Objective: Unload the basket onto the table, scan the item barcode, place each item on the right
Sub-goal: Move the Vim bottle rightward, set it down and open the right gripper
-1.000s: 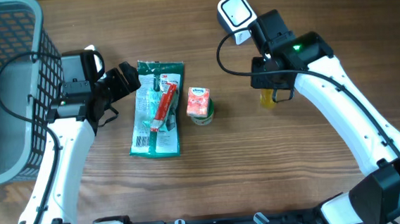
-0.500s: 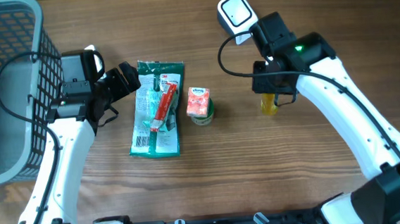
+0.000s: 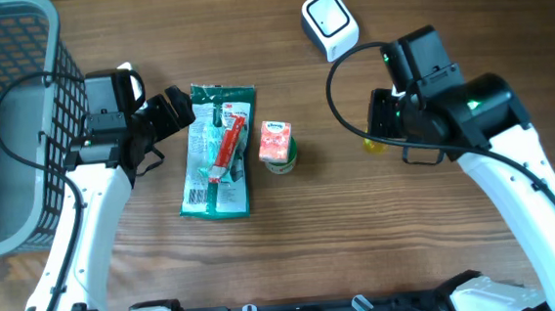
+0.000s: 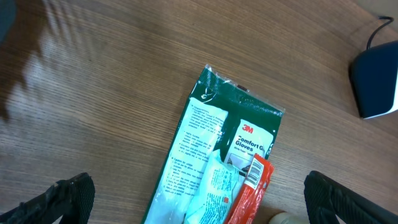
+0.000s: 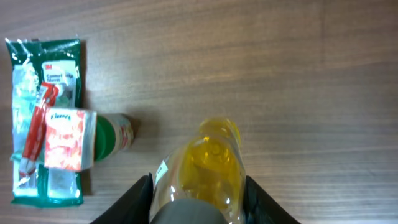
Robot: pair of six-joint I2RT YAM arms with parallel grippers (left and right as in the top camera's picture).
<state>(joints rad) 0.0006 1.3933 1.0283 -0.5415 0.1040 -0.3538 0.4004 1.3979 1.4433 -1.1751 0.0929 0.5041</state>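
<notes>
The right gripper (image 5: 198, 190), part-closed around the yellow bottle (image 5: 210, 155), has swung away from the white scanner (image 3: 329, 22) and now holds it over bare worktop (image 3: 294, 252), so the barcode pass looks finished or missed, while the left gripper (image 3: 174, 106) waits wide open, empty.

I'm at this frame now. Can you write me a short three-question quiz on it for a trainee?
1. True or false: the left hand is closed on the green glove pack.
2. What does the right hand hold? A: the green glove pack. B: the yellow bottle. C: nothing.
3. Fill in: on the left arm's side of the table stands a grey mesh ___.

Key
1. False. The left hand is open and hovers over the pack.
2. B. A finger sits on each side of the bottle.
3. basket
</notes>
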